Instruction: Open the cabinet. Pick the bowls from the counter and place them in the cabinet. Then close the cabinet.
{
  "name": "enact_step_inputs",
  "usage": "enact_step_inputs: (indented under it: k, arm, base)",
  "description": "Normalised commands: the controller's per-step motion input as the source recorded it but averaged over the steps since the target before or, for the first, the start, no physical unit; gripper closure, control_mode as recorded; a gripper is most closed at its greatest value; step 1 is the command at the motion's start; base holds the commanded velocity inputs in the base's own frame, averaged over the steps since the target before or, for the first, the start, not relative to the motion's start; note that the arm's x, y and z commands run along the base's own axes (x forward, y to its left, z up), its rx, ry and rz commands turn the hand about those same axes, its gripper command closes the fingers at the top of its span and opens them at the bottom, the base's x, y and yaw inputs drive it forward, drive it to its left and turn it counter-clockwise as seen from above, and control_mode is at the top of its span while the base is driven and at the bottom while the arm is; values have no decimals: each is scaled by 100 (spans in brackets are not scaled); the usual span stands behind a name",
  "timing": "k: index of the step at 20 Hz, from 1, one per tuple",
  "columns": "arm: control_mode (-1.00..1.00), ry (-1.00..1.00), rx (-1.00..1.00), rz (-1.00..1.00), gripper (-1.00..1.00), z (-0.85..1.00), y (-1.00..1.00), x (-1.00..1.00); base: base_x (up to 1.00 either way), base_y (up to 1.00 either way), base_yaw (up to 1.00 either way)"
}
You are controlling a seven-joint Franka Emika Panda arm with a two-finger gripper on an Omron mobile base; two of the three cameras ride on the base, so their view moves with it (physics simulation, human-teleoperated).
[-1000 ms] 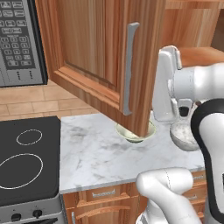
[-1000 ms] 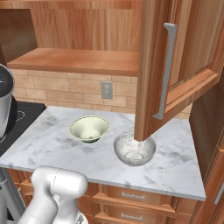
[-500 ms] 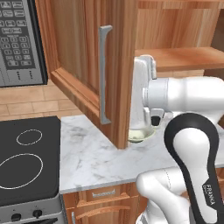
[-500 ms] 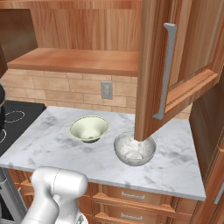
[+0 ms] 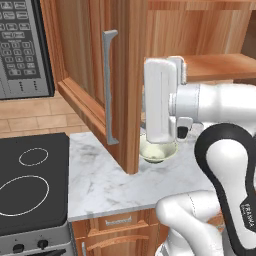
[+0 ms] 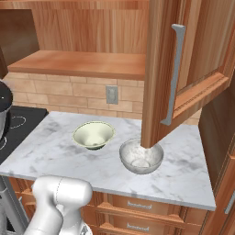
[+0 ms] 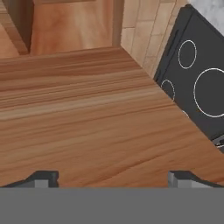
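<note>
Above the counter (image 6: 55, 151), the cabinet (image 6: 92, 32) stands with both doors swung out, its wooden shelf bare; my gripper (image 7: 112, 177) faces a broad wooden panel with its fingertips (image 7: 43, 178) spread wide apart and nothing between them. On the worktop below sit the two bowls, well back from the front edge: the cream-green bowl (image 6: 93, 134) toward the middle, the grey-white speckled bowl (image 6: 141, 156) beside it under the right door's (image 6: 183, 69) lower corner. Past the worktop's left edge lies the black stove top (image 5: 30, 185), with the grey microwave (image 5: 22, 45) above it.
</note>
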Motion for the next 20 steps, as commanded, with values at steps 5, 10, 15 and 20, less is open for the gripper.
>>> enact_step_inputs:
  k: [5,10,15,20]
  arm:
    - [-100,26,0,-13,-100,-5,-100,-1]
    - [-100,28,-17,-7,-100,-16,-83,19]
    - [-100,-19,-32,0,-100,-5,-72,0]
    - [-100,-13,-22,-6,-100,-22,-74,-5]
  base:
    - [0,0,0]
    - [0,0,0]
    - [0,0,0]
    - [0,0,0]
